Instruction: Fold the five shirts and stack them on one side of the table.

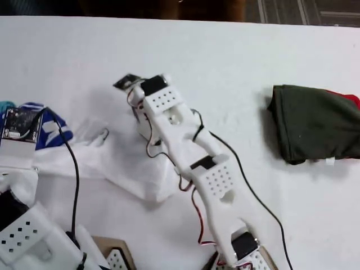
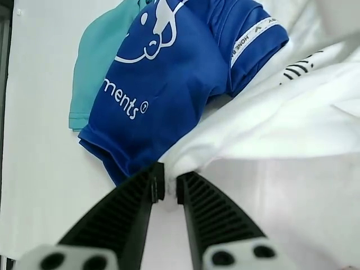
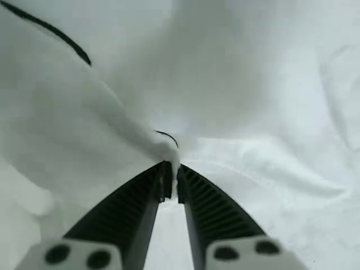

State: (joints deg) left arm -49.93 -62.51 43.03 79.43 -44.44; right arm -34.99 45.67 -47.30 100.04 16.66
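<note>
Pinching, left jaws: closed on an edge of the white shirt [image 2: 281, 118]; cloth is seen nipped between the tips in the left wrist view.
Pinching, right jaws: closed on a raised fold of the same white shirt [image 3: 225, 84], beside a thin black line on the cloth.
Cloth between the jaws: the white shirt [image 1: 124, 163] is spread, rumpled, from the left arm [image 1: 22, 236] at the near left edge to the right arm [image 1: 214, 180] near the middle of the surface [image 1: 225, 56].
Long axis: judged to run roughly across the surface, from one grasp point to the other.
Neighbours at the left grasp: the blue shirt [image 2: 180, 73] lies just beyond the tips, partly under the white cloth, with a teal shirt [image 2: 98, 62] beside it; both are unfolded.
Stack: a folded dark green shirt [image 1: 315, 124] rests on a red shirt [image 1: 350, 98] at the right side, well apart from the white one.
Nearer arm: the right arm is judged nearer the stack.
Deciding relation: the two grasp points are expected to be drawn level, so that the cloth is tensioned before a fold is laid.
Risk: the blue shirt could be dragged along by the left edge.
</note>
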